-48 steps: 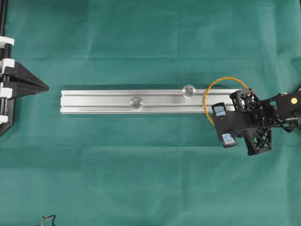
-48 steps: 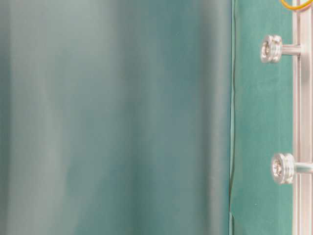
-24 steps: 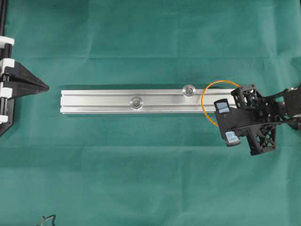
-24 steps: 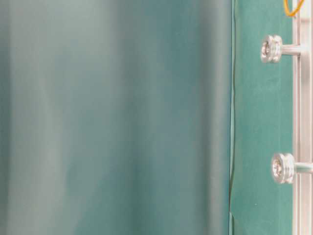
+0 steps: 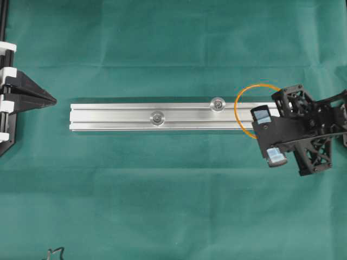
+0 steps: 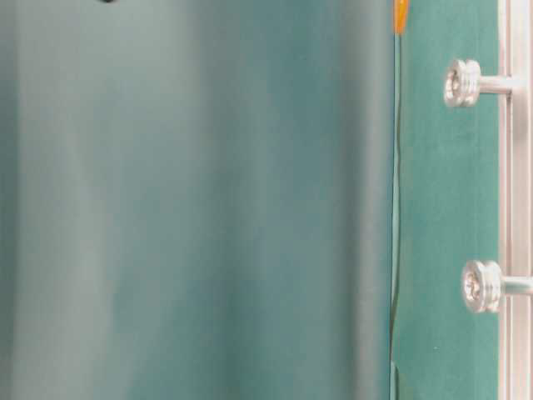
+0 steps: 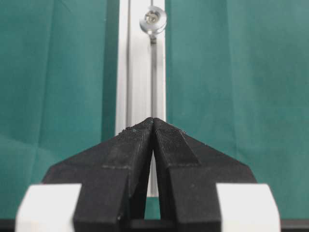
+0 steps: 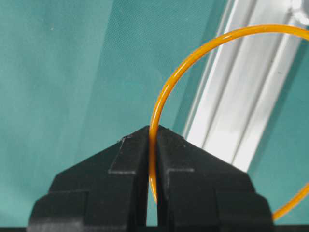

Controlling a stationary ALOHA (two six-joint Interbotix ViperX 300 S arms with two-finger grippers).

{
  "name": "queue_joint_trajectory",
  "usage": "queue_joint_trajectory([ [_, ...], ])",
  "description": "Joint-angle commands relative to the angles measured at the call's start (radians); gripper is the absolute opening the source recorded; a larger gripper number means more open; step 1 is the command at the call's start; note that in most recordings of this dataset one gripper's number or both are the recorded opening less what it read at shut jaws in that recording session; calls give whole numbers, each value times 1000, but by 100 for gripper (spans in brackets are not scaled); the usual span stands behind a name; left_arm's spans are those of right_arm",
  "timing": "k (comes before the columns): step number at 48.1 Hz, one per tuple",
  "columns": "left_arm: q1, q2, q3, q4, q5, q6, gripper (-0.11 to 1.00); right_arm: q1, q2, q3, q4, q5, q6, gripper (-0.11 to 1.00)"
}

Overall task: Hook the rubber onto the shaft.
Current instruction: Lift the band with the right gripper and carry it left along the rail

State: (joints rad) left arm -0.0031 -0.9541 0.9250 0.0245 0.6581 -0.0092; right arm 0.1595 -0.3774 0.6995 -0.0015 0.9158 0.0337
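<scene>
The rubber (image 5: 236, 108) is a thin orange loop hanging over the right end of the aluminium rail (image 5: 119, 116). My right gripper (image 5: 279, 110) is shut on the loop's right side. In the right wrist view the rubber (image 8: 270, 28) runs out from between the shut fingertips of my right gripper (image 8: 153, 128) and arcs over the rail (image 8: 241, 106). Two silver shafts stand on the rail, one (image 5: 218, 104) just left of the loop and one (image 5: 158, 117) farther left. My left gripper (image 5: 51, 99) rests shut and empty off the rail's left end, and the left wrist view shows it (image 7: 153, 119) in line with the rail.
Green cloth (image 5: 162, 206) covers the whole table. The left gripper is at the left edge. A small dark object (image 5: 53, 252) lies at the bottom left. In the table-level view both shafts (image 6: 462, 82) (image 6: 483, 286) stick out from the rail, and a bit of rubber (image 6: 400, 12) shows at the top.
My right gripper has risen with the rubber. In the table-level view the rubber has moved away from the rail's face. The left arm has not moved.
</scene>
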Motion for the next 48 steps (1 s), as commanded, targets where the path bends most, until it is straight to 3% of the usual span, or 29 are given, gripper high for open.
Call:
queue_joint_trajectory([
  [1,-2,8,-25,3,-8,0,0,2,-28,-61,-11,55,3,5],
  [18,-2,8,-25,3,-8,0,0,2,-60,-175,-14,218,3,5],
  [33,-2,8,-25,3,-18,0,0,2,-46,-183,-18,218,3,5],
  [48,-2,8,-25,3,-18,-2,0,-2,72,-262,-83,167,2,5],
])
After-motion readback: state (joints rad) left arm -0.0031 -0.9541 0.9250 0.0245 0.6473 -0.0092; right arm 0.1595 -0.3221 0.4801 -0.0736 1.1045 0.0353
